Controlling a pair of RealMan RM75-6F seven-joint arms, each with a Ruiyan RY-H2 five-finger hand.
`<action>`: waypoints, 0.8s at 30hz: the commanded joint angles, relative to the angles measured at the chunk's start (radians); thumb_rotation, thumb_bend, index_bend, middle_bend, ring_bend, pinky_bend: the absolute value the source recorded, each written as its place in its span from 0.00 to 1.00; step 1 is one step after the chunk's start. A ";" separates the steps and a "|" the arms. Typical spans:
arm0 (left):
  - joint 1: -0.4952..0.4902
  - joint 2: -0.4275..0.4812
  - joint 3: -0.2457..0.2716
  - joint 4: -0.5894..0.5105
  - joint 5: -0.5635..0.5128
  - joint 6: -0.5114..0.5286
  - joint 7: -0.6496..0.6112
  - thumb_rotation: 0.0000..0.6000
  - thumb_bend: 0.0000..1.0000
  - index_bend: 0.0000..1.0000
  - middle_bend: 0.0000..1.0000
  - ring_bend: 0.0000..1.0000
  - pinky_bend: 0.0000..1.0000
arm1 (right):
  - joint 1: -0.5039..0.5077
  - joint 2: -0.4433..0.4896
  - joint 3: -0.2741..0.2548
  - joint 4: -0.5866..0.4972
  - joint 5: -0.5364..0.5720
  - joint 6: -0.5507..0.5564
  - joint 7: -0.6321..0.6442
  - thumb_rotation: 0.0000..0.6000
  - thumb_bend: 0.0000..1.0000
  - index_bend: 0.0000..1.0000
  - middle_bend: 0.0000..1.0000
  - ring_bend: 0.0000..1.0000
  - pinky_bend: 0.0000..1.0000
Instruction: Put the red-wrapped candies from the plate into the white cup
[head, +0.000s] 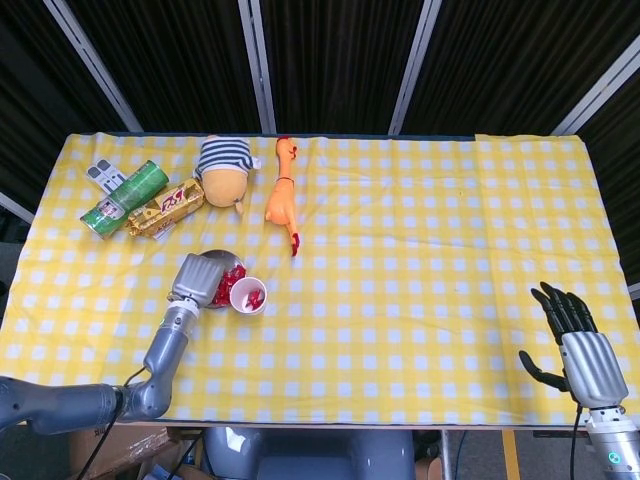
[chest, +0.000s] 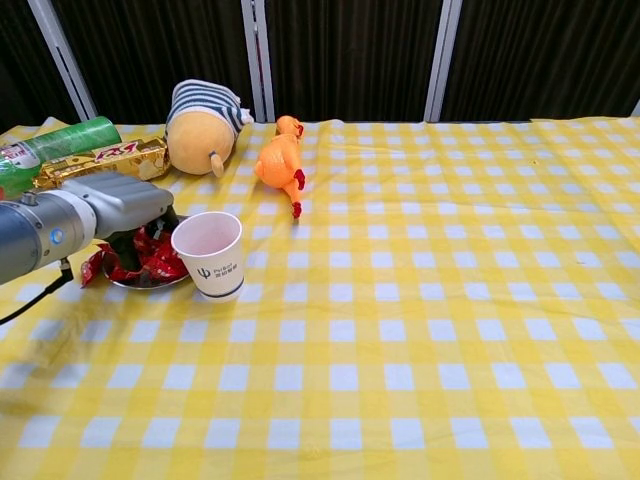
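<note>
Item 1. L hand (chest: 120, 205): over the plate (chest: 128, 283), palm down, fingers dug into the red-wrapped candies (chest: 150, 262). Likely there to pick one up for the cup. Fingertips are hidden by the hand's own body in both views, so can't tell if it pinches a candy or only touches the pile.

Item 2. White cup (chest: 210, 253): upright, just beside the plate on its R side, rims near touching in the chest view. Placed close, prob. to keep the transfer short. Head view shows red inside the cup (head: 248, 296), so some candies are judged already in; chest view can't see the bottom.

Item 3. Plate: small metal dish, mostly covered by hand and wrappers; several candies remain, count unclear. One red wrapper hangs over the L rim.

Item 4. R hand (head: 582, 352): at the table's near R corner, well apart from the work, fingers spread, holding nothing. Idle, parked out of the way. Head view only; forearm cut off by the frame.

Item 5. Non-task items, far L of table: striped plush toy (chest: 203, 125), orange rubber chicken (chest: 279, 160), green can (chest: 55, 148), gold snack pack (chest: 100, 160). Labels too small to read.
</note>
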 joint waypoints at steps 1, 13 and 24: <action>0.002 0.006 -0.004 -0.003 0.006 0.006 -0.004 1.00 0.46 0.52 0.59 0.85 0.91 | 0.000 0.000 0.000 0.000 0.001 0.000 0.000 1.00 0.39 0.00 0.00 0.00 0.00; 0.023 0.099 -0.021 -0.094 0.037 0.055 -0.021 1.00 0.46 0.53 0.60 0.85 0.91 | -0.001 0.000 -0.001 -0.002 -0.004 0.003 0.000 1.00 0.39 0.00 0.00 0.00 0.00; 0.050 0.203 -0.027 -0.229 0.096 0.099 -0.054 1.00 0.46 0.53 0.60 0.85 0.91 | -0.001 -0.002 -0.001 0.001 -0.006 0.005 -0.004 1.00 0.39 0.00 0.00 0.00 0.00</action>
